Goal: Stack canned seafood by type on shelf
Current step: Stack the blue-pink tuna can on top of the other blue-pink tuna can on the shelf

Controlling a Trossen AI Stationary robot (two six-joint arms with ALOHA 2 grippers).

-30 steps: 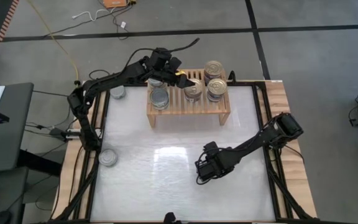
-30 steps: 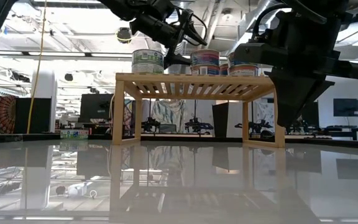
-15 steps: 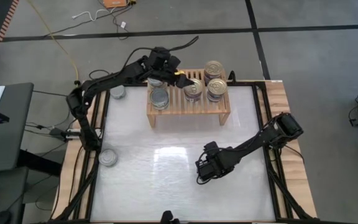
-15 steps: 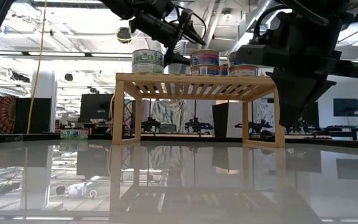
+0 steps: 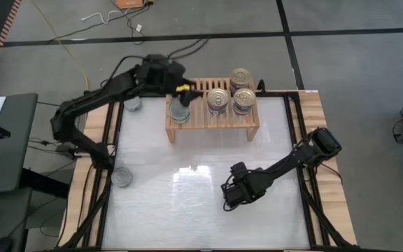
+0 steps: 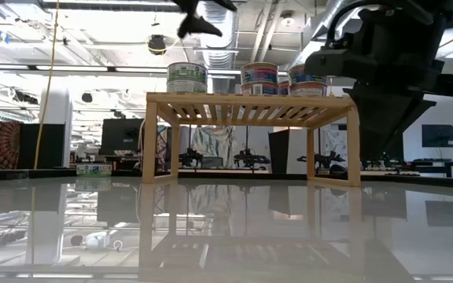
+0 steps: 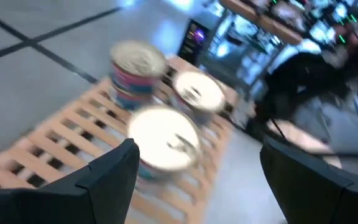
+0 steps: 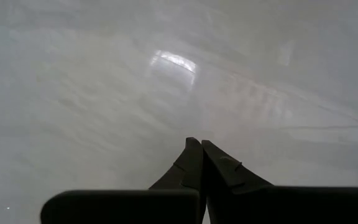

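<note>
Above the shelf (image 5: 212,115), left gripper (image 5: 181,94), jaws apart, empty.

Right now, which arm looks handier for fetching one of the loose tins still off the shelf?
The left gripper, open above the shelf, is nearer both loose tins; the right gripper is shut, farther off.

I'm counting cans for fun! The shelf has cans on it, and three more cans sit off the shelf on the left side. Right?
Not quite. The high view shows two cans off the shelf: one can behind the left arm, another can at the table's left edge. The shelf does hold cans.
</note>
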